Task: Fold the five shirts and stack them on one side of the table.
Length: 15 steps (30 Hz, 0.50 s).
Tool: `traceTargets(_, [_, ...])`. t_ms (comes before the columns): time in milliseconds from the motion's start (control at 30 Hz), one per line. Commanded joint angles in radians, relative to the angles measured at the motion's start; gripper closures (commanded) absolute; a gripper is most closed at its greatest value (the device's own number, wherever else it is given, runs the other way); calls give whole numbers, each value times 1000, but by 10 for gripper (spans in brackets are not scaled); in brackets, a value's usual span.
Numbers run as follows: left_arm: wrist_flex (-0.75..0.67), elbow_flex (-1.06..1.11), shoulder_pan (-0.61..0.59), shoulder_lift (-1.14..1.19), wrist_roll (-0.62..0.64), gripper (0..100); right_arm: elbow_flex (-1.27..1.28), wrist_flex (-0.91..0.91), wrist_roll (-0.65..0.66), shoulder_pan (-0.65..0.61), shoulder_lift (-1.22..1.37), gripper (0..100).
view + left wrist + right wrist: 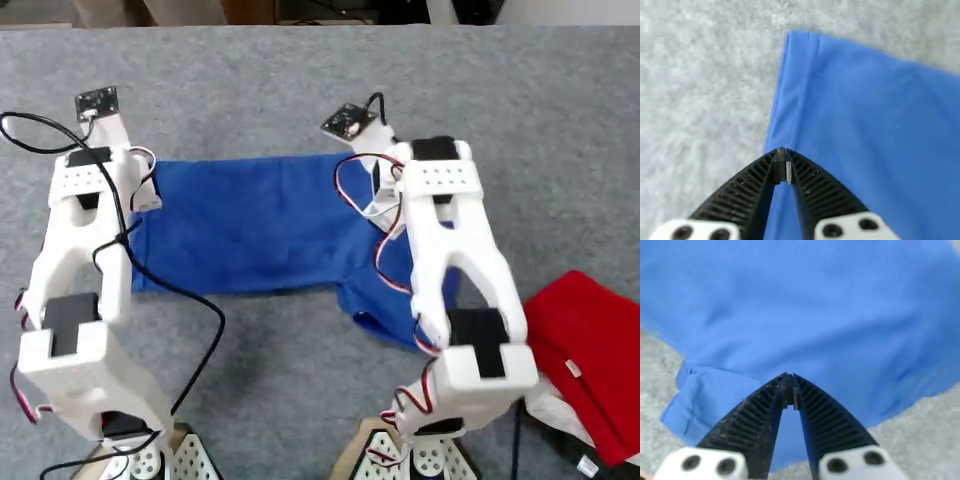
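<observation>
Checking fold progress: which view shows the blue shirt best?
High view: nearly the whole blue shirt shows, spread on the table, partly under the right arm. Left wrist view gives a hemmed edge at the jaws; right wrist view a close stretch of fabric and a sleeve end.

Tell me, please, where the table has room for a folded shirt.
Bare: the far strip of table beyond the blue shirt, and the near gap between the arm bases. Crowded: near right corner, by the red shirt.
</observation>
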Motion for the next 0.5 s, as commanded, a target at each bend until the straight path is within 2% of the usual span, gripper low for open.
traceTargets(0, [-28,-114,2,88,-2,981,-94,-25,-37,-10,88,993])
traceTargets(333, [81,-476,2,387,0,981,-498,-17,-48,-4,483,993])
traceTargets(467, [101,-585,-18,452,0,981,-688,44,-48,-4,602,993])
